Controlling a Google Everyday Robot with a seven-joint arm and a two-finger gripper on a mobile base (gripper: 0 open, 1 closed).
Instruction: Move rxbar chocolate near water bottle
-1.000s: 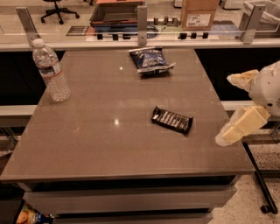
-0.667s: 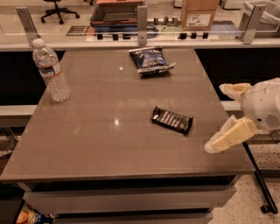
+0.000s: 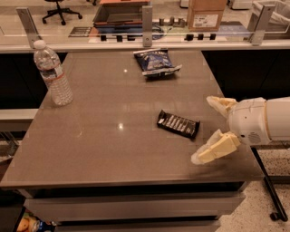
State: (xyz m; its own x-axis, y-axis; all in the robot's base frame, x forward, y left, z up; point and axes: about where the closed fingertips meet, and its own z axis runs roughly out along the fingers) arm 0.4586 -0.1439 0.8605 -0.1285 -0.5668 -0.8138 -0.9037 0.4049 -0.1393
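Note:
The rxbar chocolate (image 3: pixel 178 124) is a flat black wrapper with white lettering, lying right of the table's middle. The water bottle (image 3: pixel 53 73) stands upright near the table's far left edge, clear with a white cap and a white-and-red label. My gripper (image 3: pixel 204 130) comes in from the right, just right of the bar and a little above the table. Its two cream fingers are spread wide apart, one finger (image 3: pixel 220 104) toward the back and the other toward the front, with nothing between them. It does not touch the bar.
A crinkled dark-blue snack bag (image 3: pixel 156 62) lies near the table's far edge, right of centre. The brown table (image 3: pixel 108 140) ends in a front edge close below the gripper. A glass-railed counter with a cardboard box (image 3: pixel 206 13) runs behind the table.
My gripper has moved left from beyond the table's right edge to over the table, closer to the rxbar chocolate. The bar, bottle and bag have not moved.

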